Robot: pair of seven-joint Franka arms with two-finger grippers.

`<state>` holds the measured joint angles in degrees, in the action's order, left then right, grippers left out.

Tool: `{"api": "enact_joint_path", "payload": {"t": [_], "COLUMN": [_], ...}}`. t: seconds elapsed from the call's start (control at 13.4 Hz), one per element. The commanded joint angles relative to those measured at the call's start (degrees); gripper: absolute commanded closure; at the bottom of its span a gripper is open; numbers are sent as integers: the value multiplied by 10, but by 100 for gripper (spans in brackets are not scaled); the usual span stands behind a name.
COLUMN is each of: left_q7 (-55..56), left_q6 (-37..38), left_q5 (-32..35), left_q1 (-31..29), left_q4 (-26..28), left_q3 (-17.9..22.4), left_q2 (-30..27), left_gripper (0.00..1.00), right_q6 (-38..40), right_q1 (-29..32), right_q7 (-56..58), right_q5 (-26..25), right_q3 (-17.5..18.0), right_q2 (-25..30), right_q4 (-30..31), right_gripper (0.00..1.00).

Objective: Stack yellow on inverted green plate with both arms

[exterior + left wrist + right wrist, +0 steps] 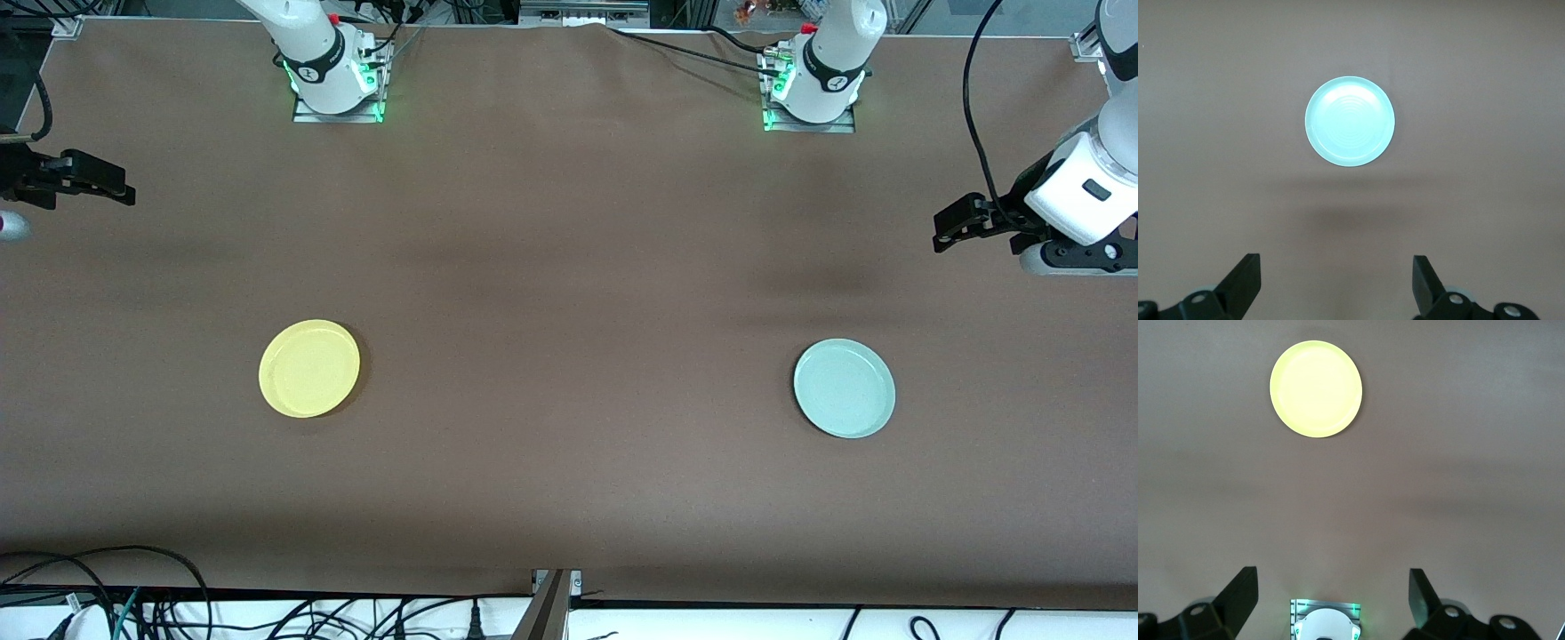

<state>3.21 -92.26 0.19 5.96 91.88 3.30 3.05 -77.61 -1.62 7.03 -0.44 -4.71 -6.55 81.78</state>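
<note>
Both my claws hang high with fingers spread, left gripper [1336,280] over the green plate [844,388], right gripper [1333,597] over the yellow [309,368], well apart on the table [569,267]: light, stiff, slick-looking plates, so I'd pinch each at its rim.

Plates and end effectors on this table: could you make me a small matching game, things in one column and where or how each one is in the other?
Things:
1. yellow plate
2. green plate
3. left end effector
4. right end effector

Places or states:
A. open, above the table edge at the right arm's end
B. lying rim down toward the left arm's end
C. open, above the table at the left arm's end
D. lying rim up toward the right arm's end

Pairs: 1-D, 2-B, 3-C, 4-A
</note>
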Motion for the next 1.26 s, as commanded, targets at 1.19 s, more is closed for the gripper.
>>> {"api": "enact_joint_path", "payload": {"t": [1.19], "left_q7": [1], "left_q6": [8], "left_q5": [7], "left_q1": [-2], "left_q4": [-21], "left_q3": [-4], "left_q2": [12], "left_gripper": [0], "right_q6": [3], "right_q1": [3], "right_q7": [0], "right_q5": [-4], "right_q3": [1], "right_q2": [-5], "right_q4": [-10], "right_gripper": [0]}}
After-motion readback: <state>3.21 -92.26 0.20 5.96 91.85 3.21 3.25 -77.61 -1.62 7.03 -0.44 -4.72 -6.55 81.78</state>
